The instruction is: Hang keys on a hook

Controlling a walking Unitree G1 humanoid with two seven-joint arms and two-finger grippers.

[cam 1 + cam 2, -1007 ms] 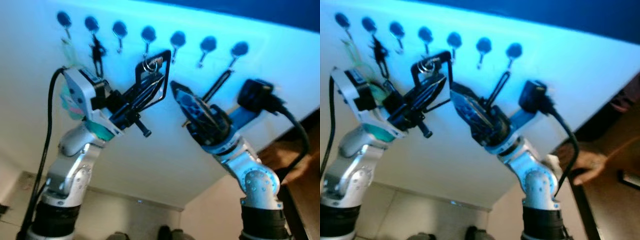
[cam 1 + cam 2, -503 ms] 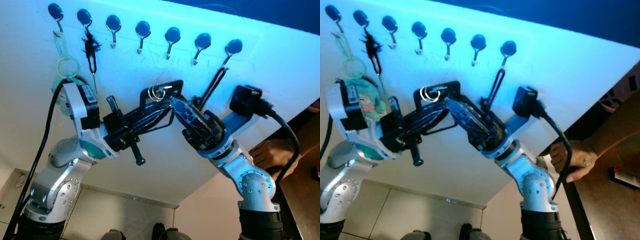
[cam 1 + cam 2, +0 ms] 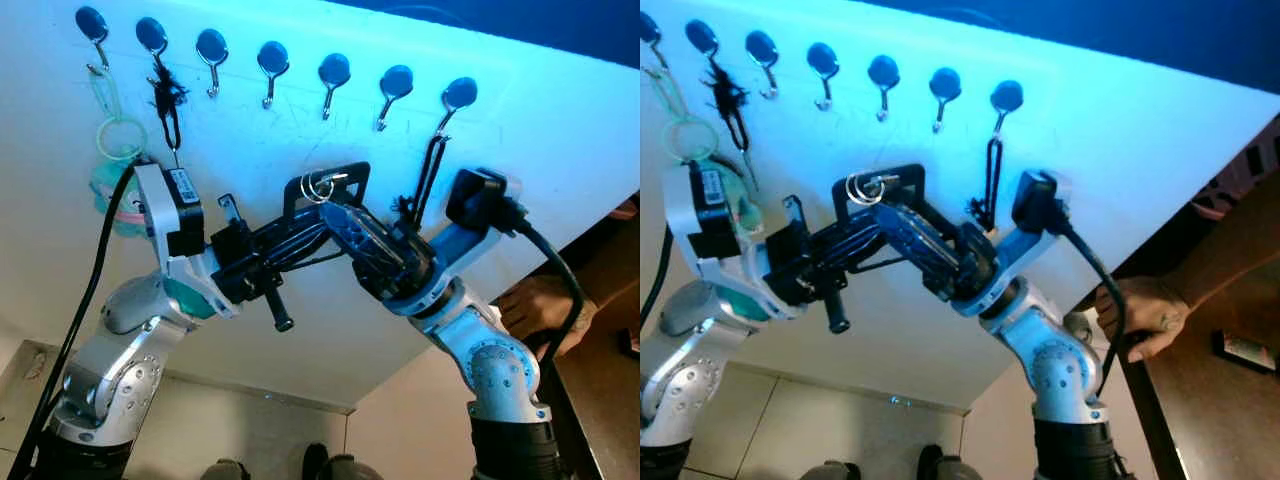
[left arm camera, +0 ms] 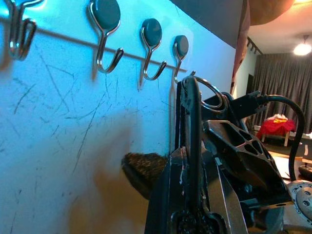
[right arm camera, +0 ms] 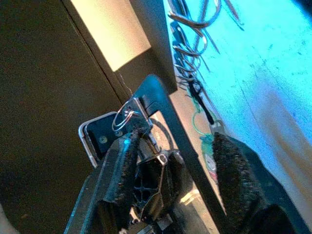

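Observation:
The keys are a black loop [image 3: 328, 178] with a silver key ring [image 3: 319, 185] at its top. My left gripper [image 3: 312, 212] is shut on the loop's lower part and holds it upright against the white wall, below the row of hooks [image 3: 272, 60]. My right gripper [image 3: 338, 212] reaches in from the right, open, with its fingertips at the loop. In the right wrist view the loop [image 5: 161, 105] and ring [image 5: 126, 117] stand between its two spread fingers [image 5: 122, 165]. The left wrist view has the loop [image 4: 191, 117] beneath bare hooks [image 4: 106, 29].
Several blue-capped hooks line the wall. The first carries a green lanyard [image 3: 112, 125], the second a black item [image 3: 167, 100], the last a black strap [image 3: 432, 165]. The middle hooks are bare. A person's hand [image 3: 535, 305] rests behind the right arm's cable at the right.
The loop has dropped from just under the fourth hook to lower on the wall. My right gripper has closed in from the right until its fingertips reach the loop.

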